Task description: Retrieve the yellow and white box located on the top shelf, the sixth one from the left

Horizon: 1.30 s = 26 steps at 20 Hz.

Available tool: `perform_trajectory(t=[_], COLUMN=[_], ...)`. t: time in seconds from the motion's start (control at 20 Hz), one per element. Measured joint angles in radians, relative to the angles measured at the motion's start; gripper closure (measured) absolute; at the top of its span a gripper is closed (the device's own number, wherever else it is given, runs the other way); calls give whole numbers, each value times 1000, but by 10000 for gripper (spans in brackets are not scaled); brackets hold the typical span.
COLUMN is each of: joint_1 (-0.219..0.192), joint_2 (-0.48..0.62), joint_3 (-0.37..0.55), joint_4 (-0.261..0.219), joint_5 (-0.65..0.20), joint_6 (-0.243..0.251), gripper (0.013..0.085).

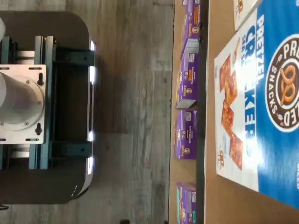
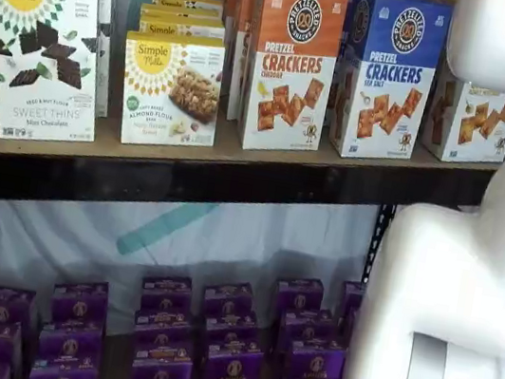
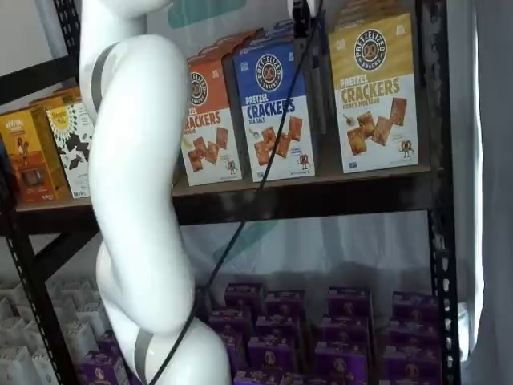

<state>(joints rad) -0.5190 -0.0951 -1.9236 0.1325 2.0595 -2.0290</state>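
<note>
Wooden shelving on a black metal frame fills both shelf views, pale backdrop behind it.

The top shelf [image 3: 337, 183] carries a row of upright cartons. The yellow and white box [image 3: 374, 92] stands at the row's 3 o'clock end, front facing out: gold upper band, dark round logo, white lower half with brown square crackers. In a shelf view only its white lower half [image 2: 467, 118] shows, the rest hidden behind the white arm [image 2: 468, 281].

At its 9 o'clock stands a blue cracker box [image 3: 274, 112], apart from it by a small gap. An orange cracker box [image 3: 210, 124] sits at the blue one's 9 o'clock, just beside it. Further toward 9 o'clock: two white sunburst boxes [image 2: 169, 90] [image 2: 47, 51], stacked boxes behind them.

Gripper [image 3: 301, 18]: only a dark piece with a black cable [image 3: 256, 184] hangs from the view's top edge at 12 o'clock, above the blue box. Too little shows of the fingers; can't tell if they are apart or together. Nothing visibly held.

The lower shelf holds rows of small purple boxes [image 2: 229, 340], front faces out.

Wrist view: turned sideways. Blue cracker box front [image 1: 261, 102] close up, purple boxes [image 1: 187, 135] beyond the shelf edge, grey plank floor [image 1: 135, 93], dark mount with teal brackets and a white round plate [image 1: 23, 102].
</note>
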Motion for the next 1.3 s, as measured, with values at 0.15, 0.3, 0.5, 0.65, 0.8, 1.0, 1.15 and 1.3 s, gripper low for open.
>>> perform_trajectory(t=[0.15,0.3,0.5,0.65,0.8,1.0,1.15,1.3], joint_1=[-1,-1,-4,-1,-3,-20,-42,-59], joint_2=[-2,-8,-16,-42,-75,-71,-46,-9], joint_3=[-4,-10,-14,13,60,68,37,-15], joint_4=[7,13,25,22,18,27,56,78], joint_5=[9,19,24,-14,-77,-109,-112,-103], joint_6=[3,7,12,12,5,-11,-18,-22], gripper=[130,130,130,130,130,130,130,130])
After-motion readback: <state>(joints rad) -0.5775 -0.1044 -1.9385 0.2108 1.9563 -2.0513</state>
